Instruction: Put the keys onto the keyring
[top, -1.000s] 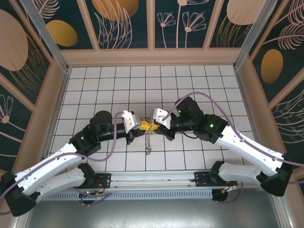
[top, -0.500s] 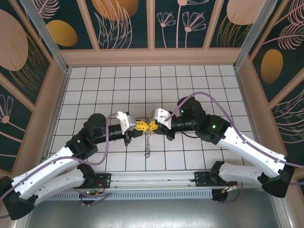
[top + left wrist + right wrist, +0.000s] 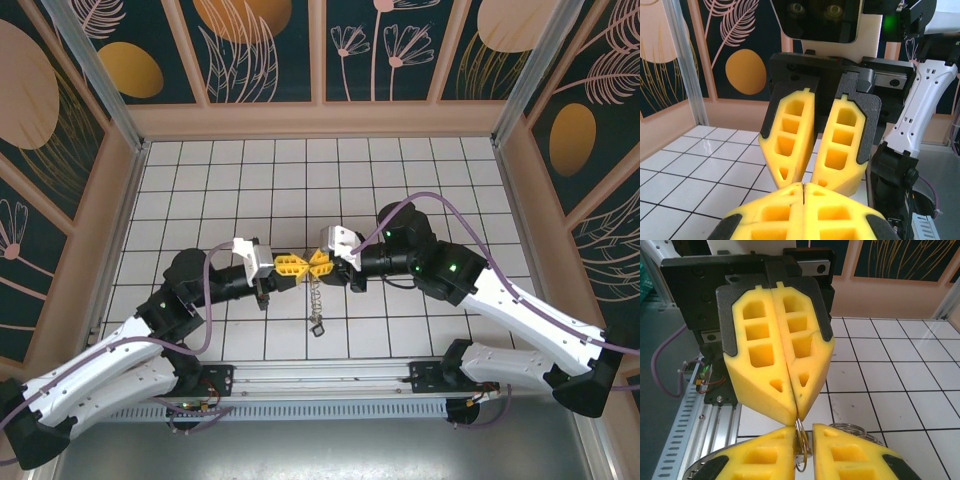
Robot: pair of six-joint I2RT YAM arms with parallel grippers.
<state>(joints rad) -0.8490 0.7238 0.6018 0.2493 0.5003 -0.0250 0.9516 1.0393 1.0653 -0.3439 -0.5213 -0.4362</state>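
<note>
From above, the left tool (image 3: pixel 287 265) and the right tool (image 3: pixel 321 262) meet tip to tip over the middle of the tiled table (image 3: pixel 200 180). The keys (image 3: pixel 314 298) hang from the point where they meet as a thin chain, and its lower end dangles in the air above the tiles. From this height the state of either tool is too small to judge. In the left wrist view, the left tool (image 3: pixel 804 186) has its yellow fingers pressed flat together with no gap. The right tool (image 3: pixel 812 170) faces it with its fingers set in a narrow V. In the right wrist view, the left tool (image 3: pixel 794 415) is clamped on the top of the keyring (image 3: pixel 801 440), whose wire disappears into the seam of its tips. The right tool (image 3: pixel 802 432) stands slightly parted, and the wire loop sits loosely in the gap rather than being pinched. The step in hand looks like a hand-over or regrip of the ring, so the whole load appears to rest on the left tool's grip. To do it well, the left tool should hold firm and steady without twisting, so the wire does not slip out of the seam. The right tool should centre the loop in its gap and close on one coil only, near the split in the ring. The main risk is the hanging chain swinging and dragging the ring sideways, so any movement should be slow.
</note>
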